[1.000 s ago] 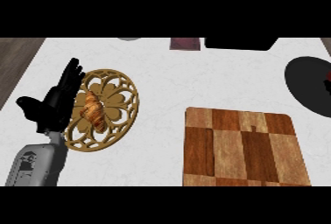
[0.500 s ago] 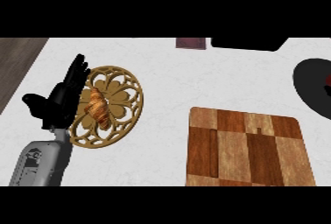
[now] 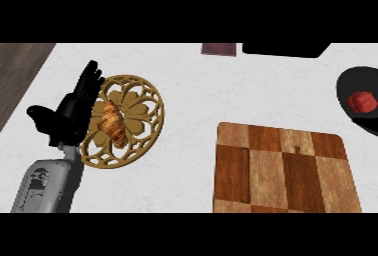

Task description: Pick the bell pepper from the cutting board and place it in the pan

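White marbled counter [image 3: 207,90] fills the view. At three o'clock, a red bell pepper [image 3: 362,102] sits inside a round black pan [image 3: 356,79], apart from the striped wooden cutting board [image 3: 284,170] at five o'clock. At nine o'clock the black left hand [image 3: 70,112] rests with fingers straight, holding nothing, just beside a gold openwork plate [image 3: 157,118] bearing a croissant [image 3: 111,120].

Croissant [image 3: 111,121] on gold openwork plate [image 3: 156,120], maroon obj [image 3: 219,48] & black obj [image 3: 286,49] at far edge, white counter [image 3: 221,90]
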Controlling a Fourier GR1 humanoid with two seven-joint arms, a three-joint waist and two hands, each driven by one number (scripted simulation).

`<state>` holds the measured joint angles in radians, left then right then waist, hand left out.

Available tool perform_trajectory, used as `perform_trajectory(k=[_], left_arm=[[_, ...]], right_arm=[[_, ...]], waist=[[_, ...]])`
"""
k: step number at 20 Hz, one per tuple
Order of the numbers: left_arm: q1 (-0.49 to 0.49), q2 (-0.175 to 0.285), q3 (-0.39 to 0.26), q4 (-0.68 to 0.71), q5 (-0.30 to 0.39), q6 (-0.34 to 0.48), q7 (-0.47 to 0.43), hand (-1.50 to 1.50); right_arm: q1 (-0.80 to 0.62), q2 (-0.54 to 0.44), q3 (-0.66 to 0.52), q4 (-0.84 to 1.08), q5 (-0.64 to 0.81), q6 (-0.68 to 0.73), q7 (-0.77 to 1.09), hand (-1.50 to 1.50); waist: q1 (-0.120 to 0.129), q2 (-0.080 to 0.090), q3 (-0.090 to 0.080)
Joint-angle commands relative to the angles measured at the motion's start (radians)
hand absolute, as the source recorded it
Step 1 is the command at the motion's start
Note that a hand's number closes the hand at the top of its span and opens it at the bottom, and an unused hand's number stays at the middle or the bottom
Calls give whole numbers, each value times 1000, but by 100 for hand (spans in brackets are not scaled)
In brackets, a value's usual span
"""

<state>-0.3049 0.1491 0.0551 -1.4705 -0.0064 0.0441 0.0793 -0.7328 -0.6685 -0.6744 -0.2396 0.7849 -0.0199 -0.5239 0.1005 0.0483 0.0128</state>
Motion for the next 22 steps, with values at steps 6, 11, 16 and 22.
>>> perform_trajectory(k=[6, 11, 16, 22], left_arm=[[19, 16, 20, 9, 0, 0, -10, 0], [36, 8, 22, 5, -5, 15, -8, 0], [23, 59, 74, 41, 31, -23, 2, 0], [78, 30, 59, 2, 11, 10, 0, 0]], right_arm=[[-7, -58, -176, 31, -182, 85, -171, -150], [49, -140, -224, 90, -243, 319, -218, -150], [129, -202, -237, 99, -273, 533, -319, -150], [279, -265, -238, 69, -310, 672, -422, -150]], waist=[[-37, -12, 0], [-59, -24, -4], [-73, -28, -5], [-95, -42, -7]])
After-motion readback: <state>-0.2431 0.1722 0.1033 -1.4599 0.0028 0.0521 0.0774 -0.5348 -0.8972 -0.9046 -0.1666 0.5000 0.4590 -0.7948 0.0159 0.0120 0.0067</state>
